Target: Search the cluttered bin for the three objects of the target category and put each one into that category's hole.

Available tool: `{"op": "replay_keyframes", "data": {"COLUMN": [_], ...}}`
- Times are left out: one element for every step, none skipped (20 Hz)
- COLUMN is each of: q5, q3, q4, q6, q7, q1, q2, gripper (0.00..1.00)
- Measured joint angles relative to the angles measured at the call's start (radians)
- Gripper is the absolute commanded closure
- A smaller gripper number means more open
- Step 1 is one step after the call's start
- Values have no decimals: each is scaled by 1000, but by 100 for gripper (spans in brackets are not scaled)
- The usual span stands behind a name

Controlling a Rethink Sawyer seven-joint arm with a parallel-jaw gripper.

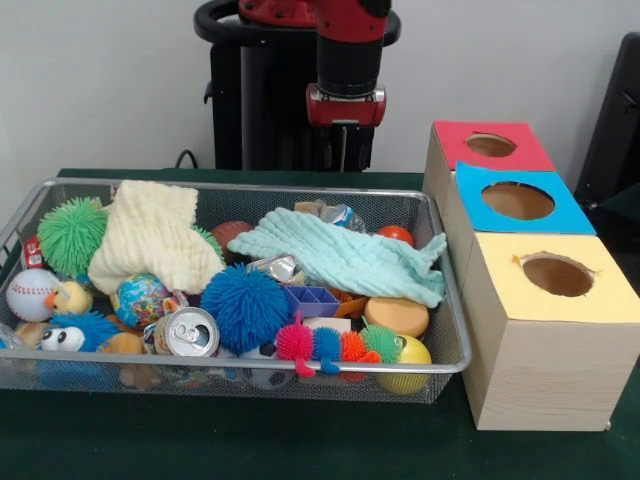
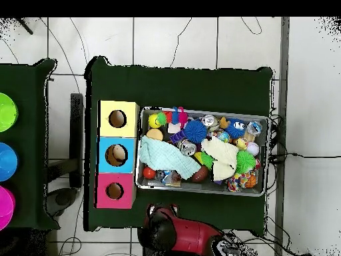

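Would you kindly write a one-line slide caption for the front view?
Sawyer's pincer hangs behind a mesh bin cluttered with toys and cloths, beside red, blue and yellow sorting boxes.

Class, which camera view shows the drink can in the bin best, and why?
The front view: the drink can faces the camera, its silver top and pull tab clear. In the overhead view it is only a small silvery spot among the toys.

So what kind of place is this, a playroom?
More likely a robot lab. A red robot arm hangs behind a wire bin of toys on a green table, beside three wooden boxes with holes for sorting.
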Motion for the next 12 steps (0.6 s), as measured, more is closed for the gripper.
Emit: {"op": "replay_keyframes", "data": {"q5": [0, 1, 1, 0, 1, 1, 1, 1, 1, 2, 3, 3], "q3": [1, 3, 5, 7, 9, 13, 17, 18, 19, 19, 19, 19], "q4": [0, 0, 0, 0, 0, 0, 0, 0, 0, 0, 0, 0], "q6": [-16, -28, -41, -48, -52, -55, -58, -57, -57, -57, -57, -57], "q7": [0, 0, 0, 0, 0, 0, 0, 0, 0, 0, 0, 0], "q1": [0, -2, -4, -6, -8, -12, -16, -19, -19, -19, -19, -19], "q2": [10, 18, 26, 31, 33, 36, 39, 40, 39, 39, 38, 37], "gripper": [0, 0, 0, 0, 0, 0, 0, 0, 0, 0, 0, 0]}}
